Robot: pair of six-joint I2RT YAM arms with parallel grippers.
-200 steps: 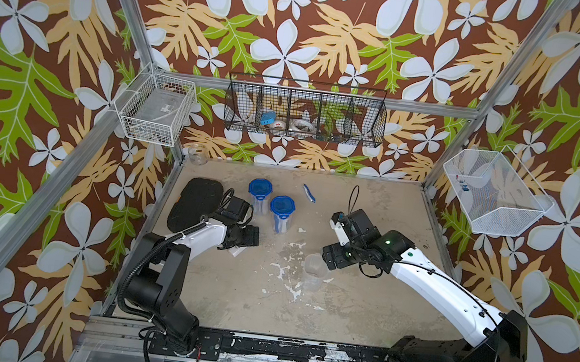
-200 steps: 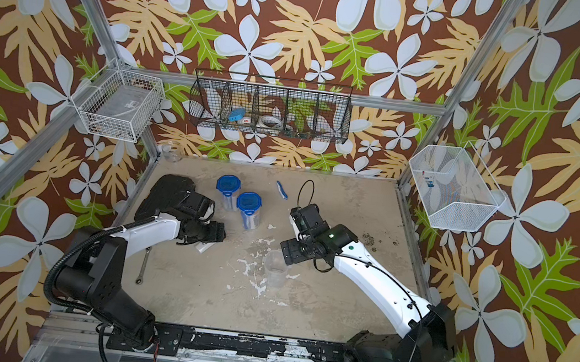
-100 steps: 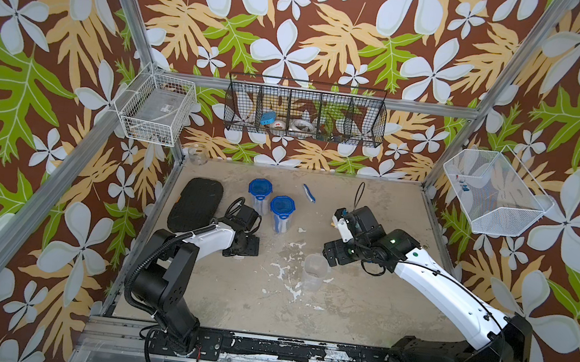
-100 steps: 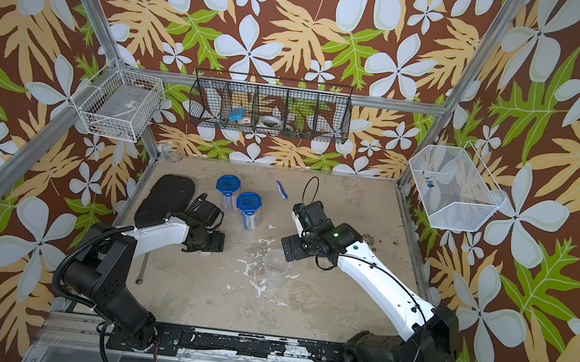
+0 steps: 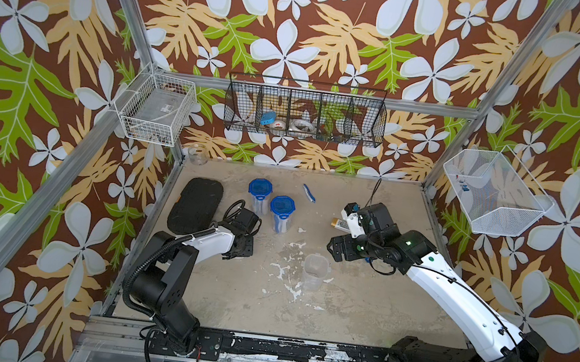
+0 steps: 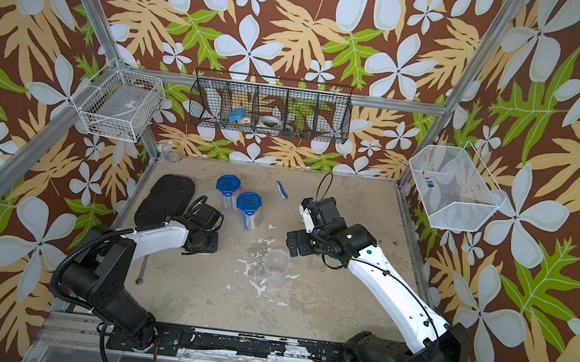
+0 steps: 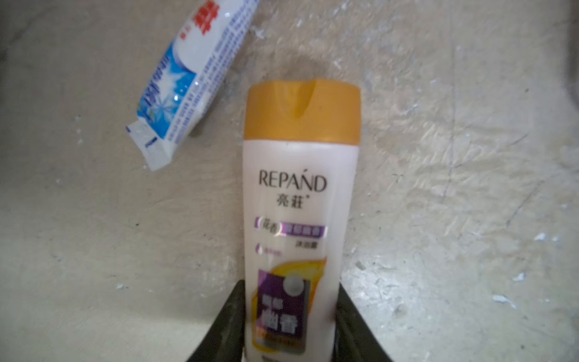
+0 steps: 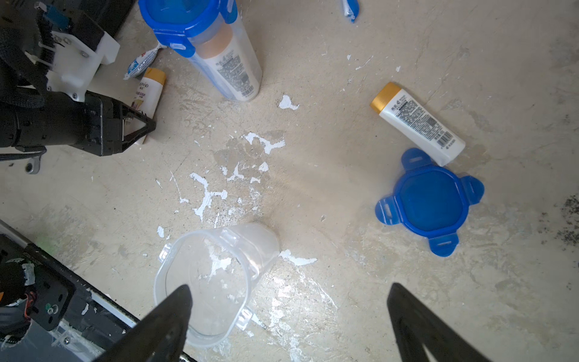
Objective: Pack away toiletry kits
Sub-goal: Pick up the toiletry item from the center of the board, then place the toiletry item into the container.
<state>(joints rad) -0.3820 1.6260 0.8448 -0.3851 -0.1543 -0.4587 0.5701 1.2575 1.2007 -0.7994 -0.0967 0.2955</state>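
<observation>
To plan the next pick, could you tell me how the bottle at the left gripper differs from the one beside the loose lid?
The left bottle lies REPAND front up; the right bottle shows its barcode back. The left bottle is pinched in the left gripper; the right bottle lies free beside the blue lid. Both are white, gold-capped and lying flat.

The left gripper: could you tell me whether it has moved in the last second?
Yes. In both top views the left gripper has come toward the near table edge, away from the nearer lidded cup, and clamps the gold-capped bottle.
</observation>
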